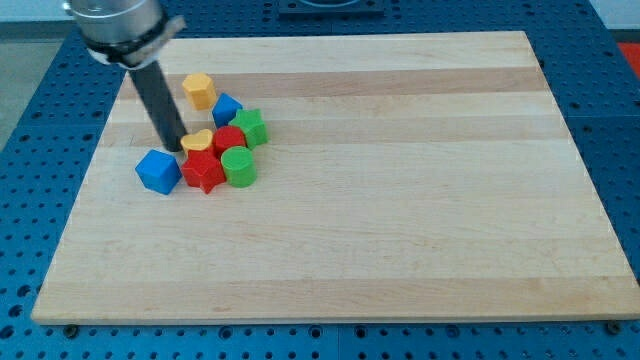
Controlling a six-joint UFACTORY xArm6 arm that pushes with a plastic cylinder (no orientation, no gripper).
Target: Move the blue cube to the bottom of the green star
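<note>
The blue cube (pixel 157 171) lies at the left of the board, at the lower left of a cluster of blocks. The green star (pixel 250 127) sits at the cluster's upper right, to the right and above the blue cube. My tip (pixel 174 148) stands just above and to the right of the blue cube, close to it, and just left of a yellow heart block (pixel 196 141). The dark rod (pixel 158 100) rises up and to the left from the tip.
The cluster also holds a red star (pixel 203 172), a green cylinder (pixel 239 167), a red block (pixel 229 140), a second small blue block (pixel 226 108) and a yellow hexagonal block (pixel 199 90). The wooden board (pixel 400 200) lies on a blue perforated table.
</note>
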